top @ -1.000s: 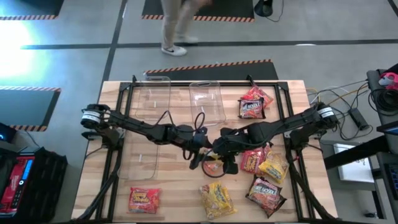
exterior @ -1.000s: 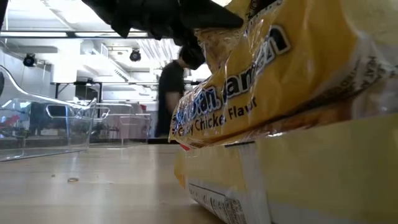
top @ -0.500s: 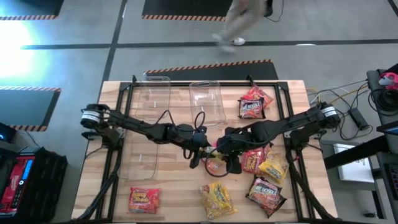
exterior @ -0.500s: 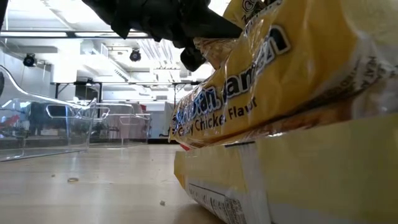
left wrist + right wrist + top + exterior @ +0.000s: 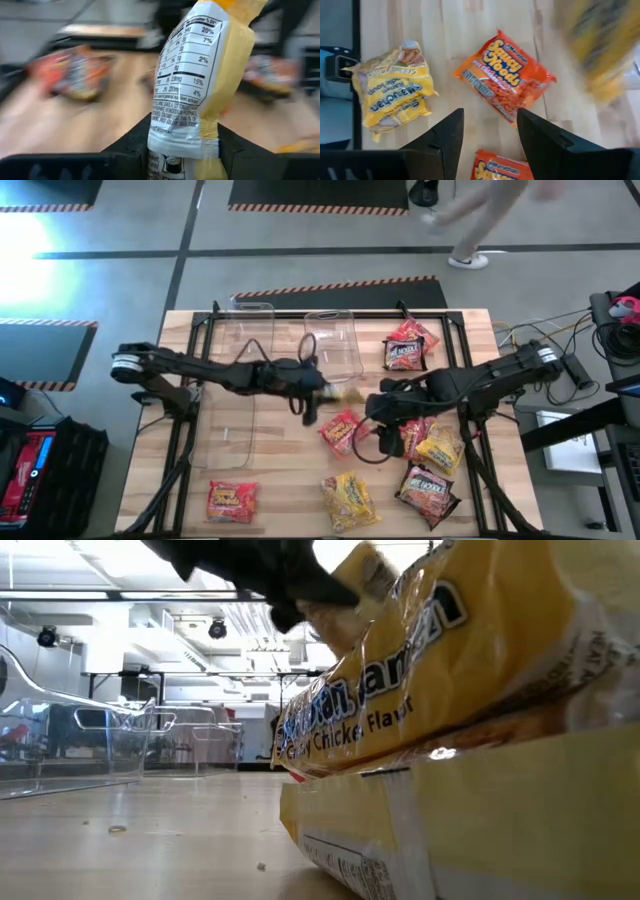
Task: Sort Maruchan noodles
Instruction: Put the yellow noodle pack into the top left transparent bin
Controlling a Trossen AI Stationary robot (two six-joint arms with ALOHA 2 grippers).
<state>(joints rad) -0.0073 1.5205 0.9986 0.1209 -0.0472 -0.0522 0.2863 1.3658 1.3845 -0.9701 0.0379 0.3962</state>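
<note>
Over wooden table (image 5: 270, 465), left gripper (image 5: 322, 390) pinches yellow packet (image 5: 200, 80) (held upright); right gripper (image 5: 487, 132) gapes empty.

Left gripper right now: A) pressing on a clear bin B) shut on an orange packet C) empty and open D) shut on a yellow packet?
D: the left wrist view shows the left gripper clamped on the end of a yellow packet, nutrition label facing the camera; from above the packet hangs at its tip.

Two bins (image 5: 335, 340) at table (image 5: 280, 495) rear; noodle packets (image 5: 425, 450) clustered right, one packet (image 5: 231, 501) front-left.
</note>
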